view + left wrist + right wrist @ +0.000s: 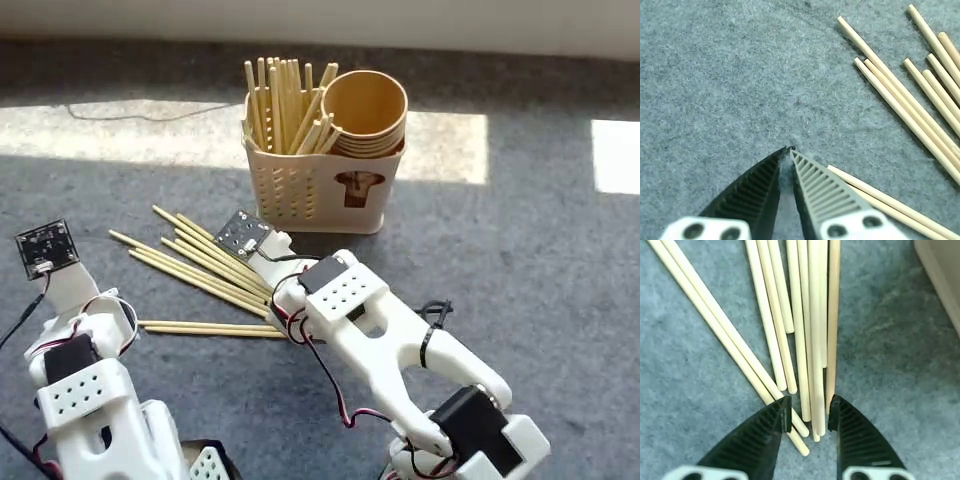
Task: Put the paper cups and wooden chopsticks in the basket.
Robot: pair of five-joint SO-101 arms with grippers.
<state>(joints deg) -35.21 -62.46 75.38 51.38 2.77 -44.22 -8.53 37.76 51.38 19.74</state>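
Right gripper (809, 412) open, tips straddling the ends of loose chopsticks (200, 262) on the carpet (520, 260), near side of the basket (300, 195). Left gripper (790, 151) closed on nothing, at their left. Paper cups (366, 105) sit in the basket.

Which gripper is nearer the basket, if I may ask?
Right. The right gripper is over the loose chopsticks near the basket; the left gripper is farther off, to their left.

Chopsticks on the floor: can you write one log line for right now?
right gripper: open over loose chopsticks | left gripper: shut, above carpet | basket: holds paper cups, upright chopsticks
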